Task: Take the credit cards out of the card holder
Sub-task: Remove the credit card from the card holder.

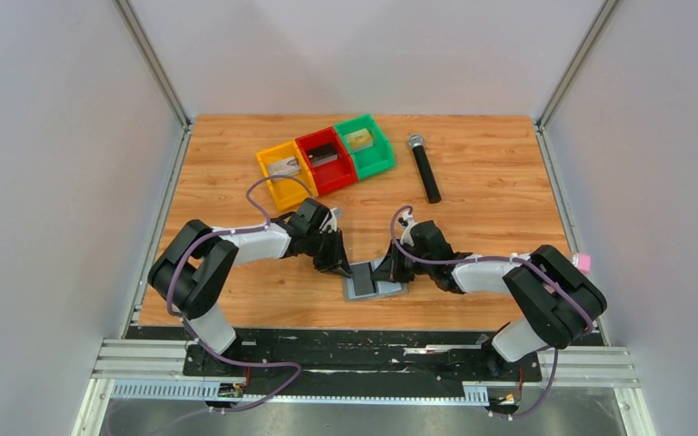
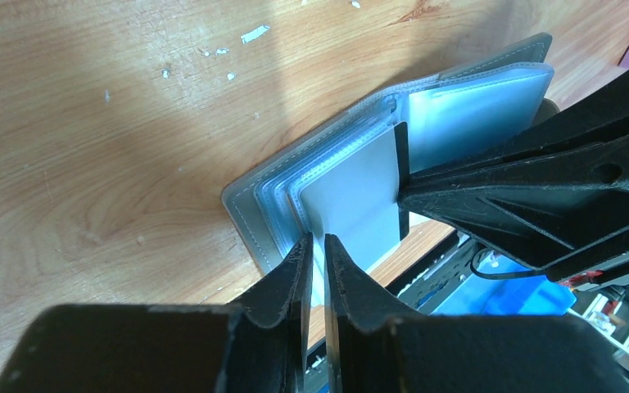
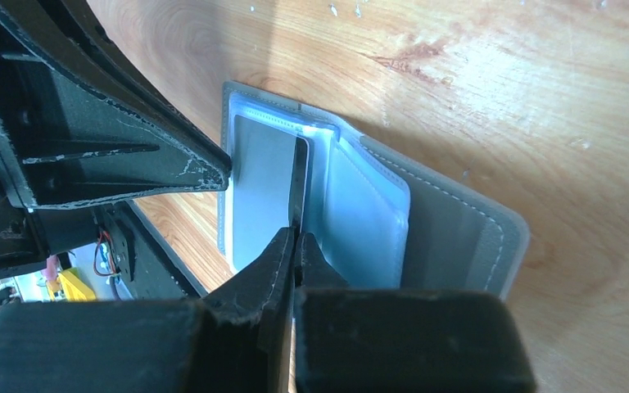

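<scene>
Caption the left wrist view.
Left jaws pinch the open grey-blue bifold card holder; right jaws clamp a pale thin card by its dark edge.

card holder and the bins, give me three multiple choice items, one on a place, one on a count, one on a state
1. Where does the card holder lie?
A. in a bin
B. on the table, between the left gripper and the right gripper
C. at the table's far edge

2. How many coloured bins stand on the table?
A. two
B. three
C. five

3. The card holder is
A. open
B. folded shut
C. rolled up

Answers:
1 B: the top view shows it on the wood between both sets of fingertips.
2 B: a yellow bin, a red bin and a green bin stand in a row.
3 A: both wrist views show its panels spread and its clear sleeves exposed.
</scene>
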Available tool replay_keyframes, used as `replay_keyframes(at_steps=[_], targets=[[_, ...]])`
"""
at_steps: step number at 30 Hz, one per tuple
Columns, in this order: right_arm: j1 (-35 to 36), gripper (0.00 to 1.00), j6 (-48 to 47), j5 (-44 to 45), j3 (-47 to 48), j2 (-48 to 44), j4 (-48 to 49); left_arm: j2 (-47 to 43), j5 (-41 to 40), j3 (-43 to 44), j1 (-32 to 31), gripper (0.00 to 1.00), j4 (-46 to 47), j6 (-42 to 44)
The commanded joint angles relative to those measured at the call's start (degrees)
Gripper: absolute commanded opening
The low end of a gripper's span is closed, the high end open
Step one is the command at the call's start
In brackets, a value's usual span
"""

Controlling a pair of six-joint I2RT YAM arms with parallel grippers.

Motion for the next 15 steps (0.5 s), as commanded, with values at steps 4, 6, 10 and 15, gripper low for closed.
replay_keyframes(at_steps=[4,6,10,15], targets=[[-1.07,0.0,-0.29,-2.42,-0.84,0.7,4.56,0.23,-2.19,-0.93,-0.15,0.18,0.06,1.06],[-1.49,0.0,-0.29,-2.8,-1.15,0.71,4.64,0.23,-2.47,-0.81,-0.15,0.18,-0.47,1.32],[-2.2,0.0,-0.29,-3.31,-1.59,0.44,4.48,-0.02,-3.51,-0.44,-0.14,0.18,-1.66,2.0],[-2.67,0.0,-0.63,-3.54,-1.86,-0.09,4.0,0.2,-4.34,-0.07,-0.17,0.18,-2.63,2.56]])
